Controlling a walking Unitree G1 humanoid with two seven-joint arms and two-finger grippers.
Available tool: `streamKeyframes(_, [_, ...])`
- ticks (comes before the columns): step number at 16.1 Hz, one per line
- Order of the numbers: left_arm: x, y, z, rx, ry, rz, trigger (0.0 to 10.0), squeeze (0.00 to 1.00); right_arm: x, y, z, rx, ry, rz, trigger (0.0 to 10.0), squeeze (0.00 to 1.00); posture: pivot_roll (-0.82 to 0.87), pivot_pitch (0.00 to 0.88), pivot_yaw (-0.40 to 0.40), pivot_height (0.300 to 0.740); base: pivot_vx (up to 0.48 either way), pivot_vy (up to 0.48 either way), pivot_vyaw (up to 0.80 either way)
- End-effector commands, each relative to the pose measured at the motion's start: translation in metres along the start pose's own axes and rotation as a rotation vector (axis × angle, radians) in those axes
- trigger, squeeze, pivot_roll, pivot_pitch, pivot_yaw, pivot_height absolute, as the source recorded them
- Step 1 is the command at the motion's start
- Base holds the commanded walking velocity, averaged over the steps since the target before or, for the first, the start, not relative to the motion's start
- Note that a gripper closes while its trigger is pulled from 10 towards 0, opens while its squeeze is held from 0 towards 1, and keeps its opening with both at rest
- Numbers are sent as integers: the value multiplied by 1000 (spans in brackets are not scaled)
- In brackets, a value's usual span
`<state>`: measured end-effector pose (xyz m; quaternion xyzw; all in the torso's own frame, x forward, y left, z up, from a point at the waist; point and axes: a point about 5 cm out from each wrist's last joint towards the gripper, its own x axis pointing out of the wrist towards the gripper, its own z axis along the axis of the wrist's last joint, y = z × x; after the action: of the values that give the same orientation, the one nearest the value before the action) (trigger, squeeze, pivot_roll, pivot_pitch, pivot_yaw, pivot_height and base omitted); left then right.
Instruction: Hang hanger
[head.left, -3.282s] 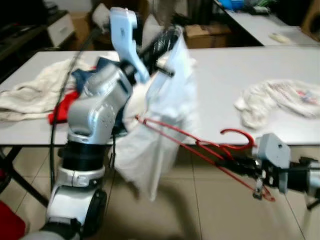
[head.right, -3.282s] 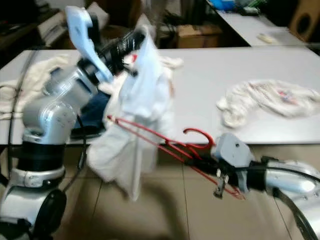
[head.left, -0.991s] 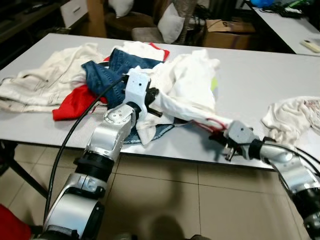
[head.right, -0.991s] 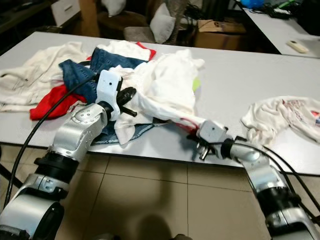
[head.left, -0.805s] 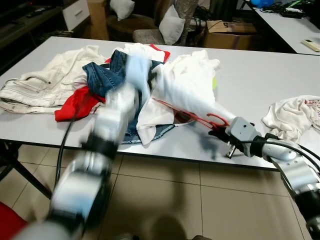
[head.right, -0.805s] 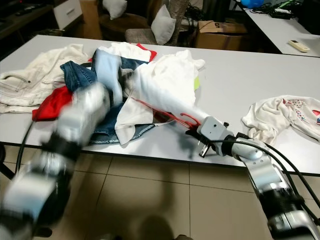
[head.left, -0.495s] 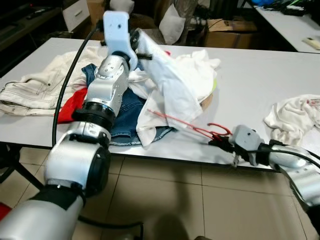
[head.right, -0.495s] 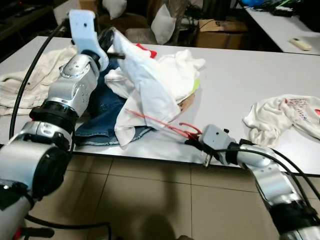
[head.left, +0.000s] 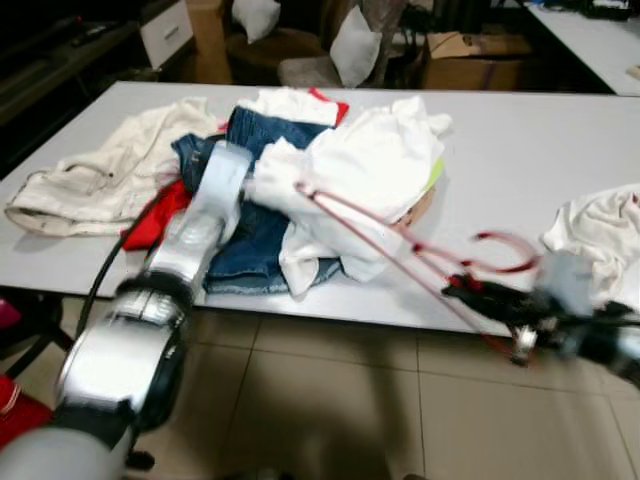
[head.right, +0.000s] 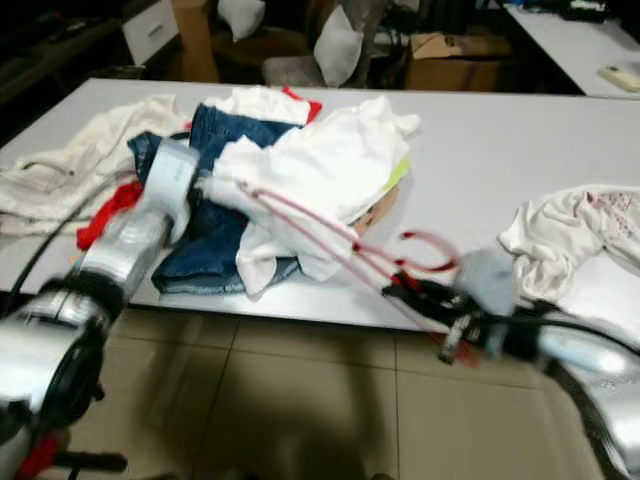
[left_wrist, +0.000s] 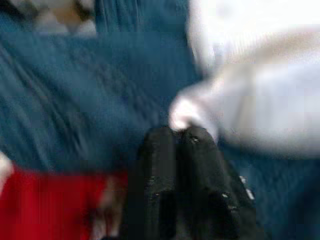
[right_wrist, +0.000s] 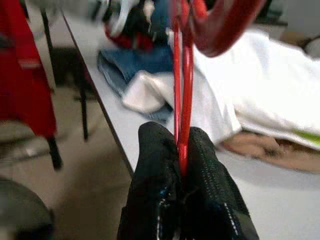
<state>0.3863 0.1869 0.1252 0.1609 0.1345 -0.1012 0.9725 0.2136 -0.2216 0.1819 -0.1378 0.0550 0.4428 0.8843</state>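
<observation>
Clamping the thin red wire hanger (right_wrist: 183, 75), my right pincer (right_wrist: 181, 150) sits past the white tabletop's (head.left: 520, 150) near edge, over tiled floor (head.left: 330, 400). Motion blur smears it. The hanger's far end is in front of the white cotton shirt (head.left: 375, 170). My left pincer (left_wrist: 176, 137), fingers together, pinches that shirt atop blue jeans (head.left: 245, 235).

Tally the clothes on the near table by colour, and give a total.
White or cream: 4 (jacket, shirt, top, bundle)
Blue: 1 (jeans)
Red: 1 (cloth)
Total: 6
</observation>
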Motion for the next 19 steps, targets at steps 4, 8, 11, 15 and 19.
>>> streamKeyframes(4, [-11,15,-7,-3,-34,-184,10000,1000,-4,4,7,50,-17,-92,10000,0,-156,0,153,740,0,0,0])
streamKeyframes(8, [-54,32,24,-157,-355,-444,10000,1000,8,4,6,123,38,-265,10000,0,-122,0,114,740,0,0,0])
streamKeyframes(11, [-94,7,52,-391,-607,-438,10000,1000,23,-4,8,159,20,-453,10000,0,-104,0,71,740,0,0,0])
streamKeyframes(15, [-101,-20,46,-428,-584,-255,10000,1000,39,2,11,196,3,-502,10000,0,-77,0,20,740,0,0,0])
streamKeyframes(19, [-96,-34,25,-312,-380,-111,10000,859,58,2,3,209,1,-693,10000,0,-64,0,-1,740,0,0,0])
